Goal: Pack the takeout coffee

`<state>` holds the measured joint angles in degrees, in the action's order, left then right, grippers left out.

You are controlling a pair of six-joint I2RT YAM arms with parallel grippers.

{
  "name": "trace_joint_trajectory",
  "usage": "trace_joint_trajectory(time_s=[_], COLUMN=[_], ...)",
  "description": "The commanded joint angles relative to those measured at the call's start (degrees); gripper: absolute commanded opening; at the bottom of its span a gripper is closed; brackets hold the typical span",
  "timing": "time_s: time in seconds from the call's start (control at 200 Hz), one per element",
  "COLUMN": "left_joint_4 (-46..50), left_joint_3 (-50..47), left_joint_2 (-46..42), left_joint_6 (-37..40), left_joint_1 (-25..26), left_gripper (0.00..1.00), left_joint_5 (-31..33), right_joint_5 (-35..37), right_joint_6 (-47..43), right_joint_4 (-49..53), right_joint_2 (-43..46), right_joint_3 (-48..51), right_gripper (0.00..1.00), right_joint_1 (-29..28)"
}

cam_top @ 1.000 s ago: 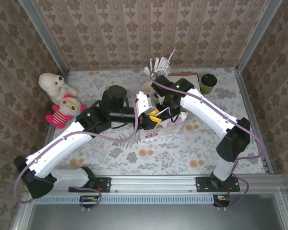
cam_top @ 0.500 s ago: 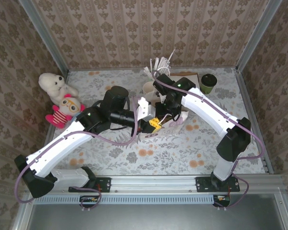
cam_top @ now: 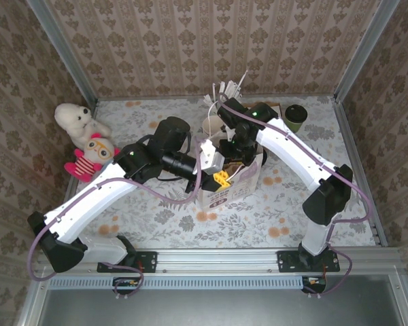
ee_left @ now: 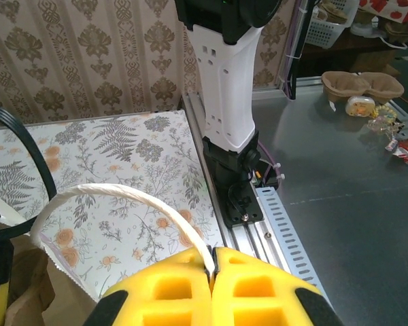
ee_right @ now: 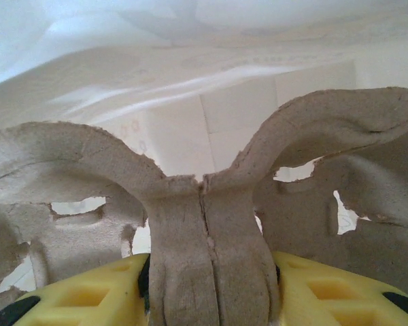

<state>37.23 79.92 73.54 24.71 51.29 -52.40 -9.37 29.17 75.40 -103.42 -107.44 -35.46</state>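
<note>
The takeout coffee [cam_top: 295,117], a small green cup with a black lid, stands at the back right of the table, apart from both grippers. A white paper bag [cam_top: 222,192] stands mid-table. My left gripper [cam_top: 221,178] is shut on the bag's white rope handle [ee_left: 115,194], which is pinched between its yellow fingertips [ee_left: 183,275]. My right gripper [cam_top: 239,153] reaches into the bag's mouth. In the right wrist view it [ee_right: 207,272] is part open around the centre rib of a brown pulp cup carrier [ee_right: 204,217], with the bag's white inner walls [ee_right: 156,61] around it.
Two plush toys [cam_top: 81,123] [cam_top: 88,157] sit at the left edge. A holder of white straws [cam_top: 226,95] and a cream cup stack [cam_top: 209,125] stand behind the bag. Enclosure walls ring the table, and a metal rail [cam_top: 217,258] runs along the front.
My left gripper shut on the bag's handle and pulled it toward the front. The bag now stands more upright. My right gripper shifted slightly back with the carrier.
</note>
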Motion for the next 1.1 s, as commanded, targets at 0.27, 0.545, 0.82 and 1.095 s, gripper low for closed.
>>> trace_joint_trajectory(time_s=[0.27,0.545,0.82,1.095], left_joint_4=[2.7,5.9,-4.7,-16.1], left_joint_3=[4.2,6.5,2.2,-4.3], left_joint_2=[3.5,4.3,0.0,-4.6], left_joint_6=[4.0,6.1,-2.6,-17.7], left_joint_1=[-1.3,-1.8,-4.0,-10.0], left_gripper=[0.00,0.00,0.05,0.79], left_joint_5=[-8.9,-10.7,-7.5,3.8], right_joint_5=[-1.6,-0.4,3.4,5.2], right_joint_6=[3.3,3.9,0.5,-1.6], right_joint_4=[3.1,1.6,-1.3,-5.3], right_joint_2=[-3.2,-3.5,-2.6,0.0], right_joint_3=[-6.4,-3.7,2.2,6.3], right_gripper=[0.48,0.48,0.49,0.49], right_joint_1=[0.7,0.8,-0.5,-2.2])
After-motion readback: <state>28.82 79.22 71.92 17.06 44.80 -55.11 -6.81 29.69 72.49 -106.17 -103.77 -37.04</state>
